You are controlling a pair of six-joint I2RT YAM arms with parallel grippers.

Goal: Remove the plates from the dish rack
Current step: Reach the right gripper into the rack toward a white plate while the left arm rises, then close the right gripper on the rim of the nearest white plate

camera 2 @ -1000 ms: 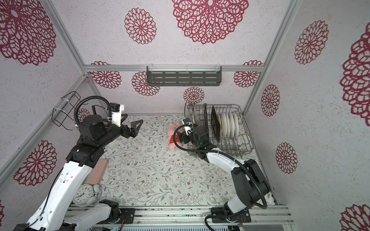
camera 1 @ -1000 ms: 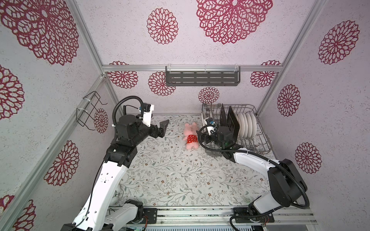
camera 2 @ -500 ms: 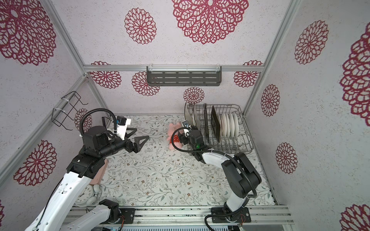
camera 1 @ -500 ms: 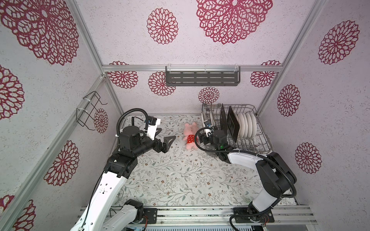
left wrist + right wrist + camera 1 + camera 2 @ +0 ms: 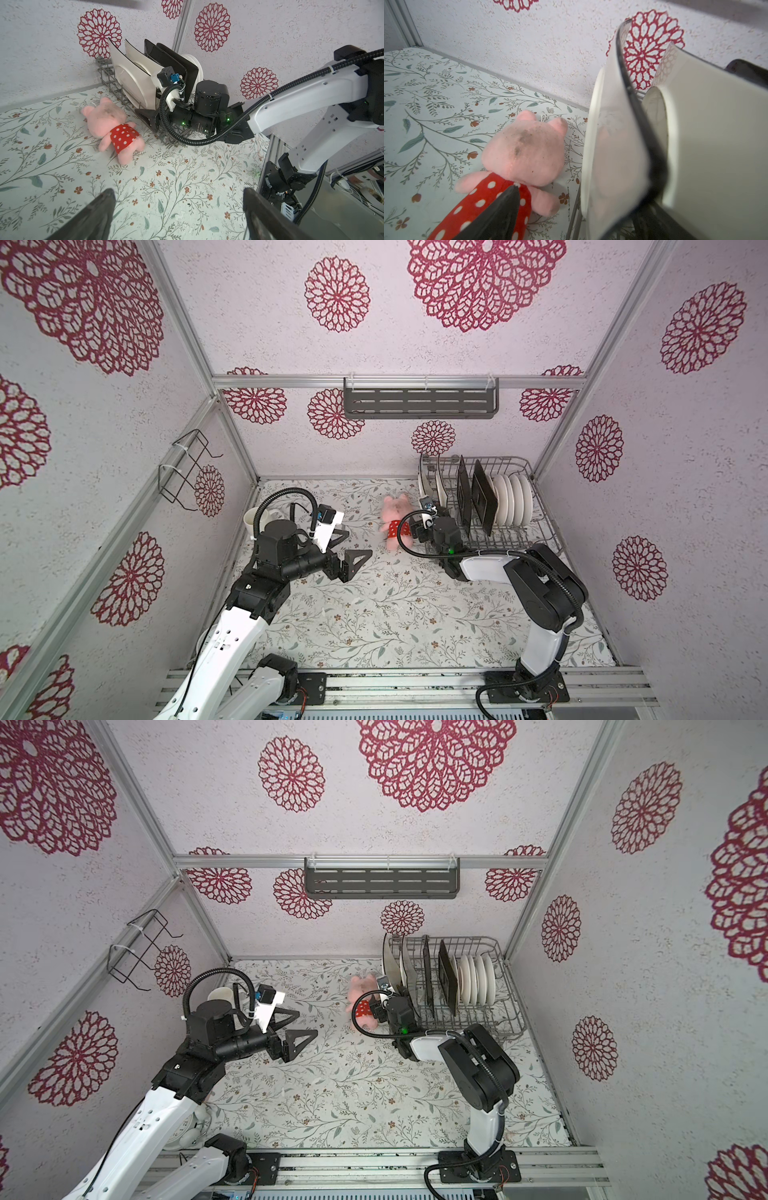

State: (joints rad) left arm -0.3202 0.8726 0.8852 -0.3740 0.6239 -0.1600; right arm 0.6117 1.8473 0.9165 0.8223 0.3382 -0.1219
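Having sunk lower, the right gripper sets its jaws apart around the end cream square plate, which stands upright in the grey wire dish rack; closing seems next, while the left gripper waits with jaws spread.

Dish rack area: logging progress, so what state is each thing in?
dish rack, loaded
cream square plates, upright in rack
dark square plates, upright in rack
round white plates, upright in a row
plush pig, lying beside rack
left gripper, open, empty
right gripper, open, astride outer cream plate
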